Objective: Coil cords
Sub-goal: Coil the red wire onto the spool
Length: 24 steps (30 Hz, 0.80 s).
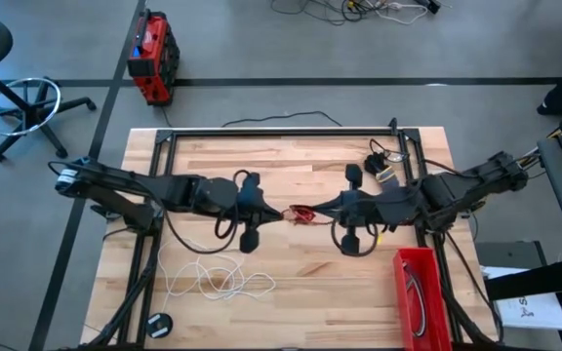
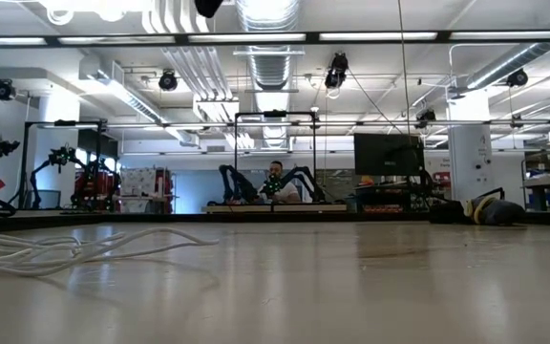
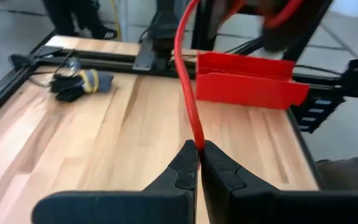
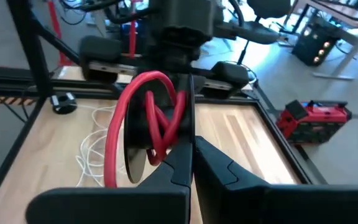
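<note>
White cord (image 1: 215,283) lies in loose loops on the table's (image 1: 291,263) near left part, in front of the left arm, and the low view shows the same pale strands (image 2: 55,250) spread flat over the wood. At the near left edge a small dark round thing (image 1: 158,324) rests on the tabletop. Left gripper (image 1: 283,212) reaches in toward the table's middle, raised off the surface, and its wrist view shows the fingers (image 3: 185,163) pressed together on the red cord (image 3: 188,93), which rises from between them in a taut line. Red cord (image 1: 302,214) hangs bunched in the middle of the table between the two grippers, off the wood. Right gripper (image 1: 316,211) meets it from the other side; in its wrist view the fingers (image 4: 182,158) stand closed on the red loops (image 4: 148,118), which curl up in a few untidy turns in front of the left arm's dark wrist. Farther back on the right, near the frame's rear corner, the black cord (image 1: 379,161) sits as a small bundle with a yellow band, seen also in the left wrist view (image 3: 79,83). A red bin (image 1: 420,292) stands at the table's near right edge, with a thin pale loop lying inside it.
</note>
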### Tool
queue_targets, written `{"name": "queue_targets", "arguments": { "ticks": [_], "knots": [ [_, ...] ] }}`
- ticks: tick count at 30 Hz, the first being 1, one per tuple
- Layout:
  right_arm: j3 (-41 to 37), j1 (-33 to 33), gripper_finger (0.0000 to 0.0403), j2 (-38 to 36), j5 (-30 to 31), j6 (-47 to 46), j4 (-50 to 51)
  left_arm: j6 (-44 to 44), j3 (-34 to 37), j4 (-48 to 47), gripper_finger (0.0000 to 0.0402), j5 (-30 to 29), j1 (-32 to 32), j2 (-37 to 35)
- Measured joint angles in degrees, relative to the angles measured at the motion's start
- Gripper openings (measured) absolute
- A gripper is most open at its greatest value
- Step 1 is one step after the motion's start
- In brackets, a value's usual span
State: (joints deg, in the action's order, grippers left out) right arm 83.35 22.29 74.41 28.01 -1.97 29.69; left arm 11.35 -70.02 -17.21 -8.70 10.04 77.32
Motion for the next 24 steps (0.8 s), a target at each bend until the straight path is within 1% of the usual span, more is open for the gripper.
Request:
{"name": "queue_targets", "arguments": {
  "ticks": [6, 16, 20, 24],
  "knots": [
    [0.0, 3.6, 0.0000, -1.6, 0.0, 2.3, -0.4, 3.4, 0.1, -9.0, 0.0000, -5.6, 0.0, -2.2],
    [0.0, 8.6, 0.0000, -4.7, 1.0, 4.8, -2.6, 8.4, 0.1, -16.9, 0.0000, -7.3, 0.0, -2.8],
    [0.0, 10.1, 0.0000, -5.9, 6.2, 5.8, -1.5, 10.5, 0.1, -19.8, 0.0000, -7.4, 0.0, -2.8],
    [0.0, 10.8, 0.0000, -6.7, 11.4, 4.4, 3.8, 12.5, 0.1, -22.5, 0.0000, -7.4, 0.0, -3.4]
  ]
}}
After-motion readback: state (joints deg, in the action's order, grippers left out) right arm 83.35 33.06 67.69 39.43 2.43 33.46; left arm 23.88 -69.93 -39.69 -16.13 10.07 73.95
